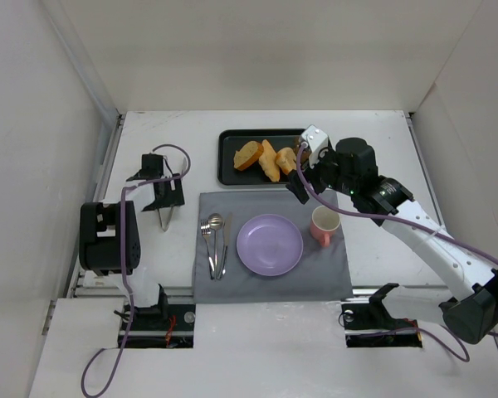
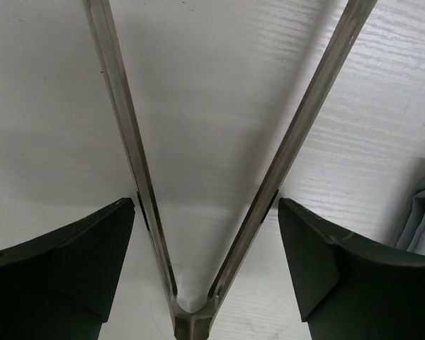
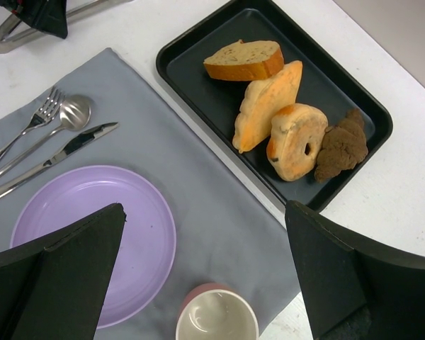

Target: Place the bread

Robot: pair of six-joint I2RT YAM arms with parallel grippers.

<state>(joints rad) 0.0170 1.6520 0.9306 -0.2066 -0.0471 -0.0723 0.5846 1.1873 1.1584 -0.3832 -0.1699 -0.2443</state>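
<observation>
The bread (image 1: 247, 155) is a flat speckled slice with a darker crust, lying at the left end of the black tray (image 1: 226, 170). In the right wrist view the bread (image 3: 241, 60) lies at the tray's (image 3: 198, 95) far end. My right gripper (image 1: 300, 182) is open and empty, hovering by the tray's right front corner; in its wrist view the right gripper (image 3: 205, 209) is above the grey mat. The purple plate (image 1: 270, 264) is bare. My left gripper (image 1: 166, 199) is open over metal tongs (image 2: 283, 156), its fingers on either side, not touching them.
On the tray beside the bread lie an elongated golden piece (image 3: 265, 105), an orange-brown ring piece (image 3: 290, 145) and a dark brown piece (image 3: 342, 145). A pink cup (image 1: 324, 225) stands right of the plate. A fork, spoon and knife (image 1: 215, 240) lie on the grey mat (image 1: 315, 274).
</observation>
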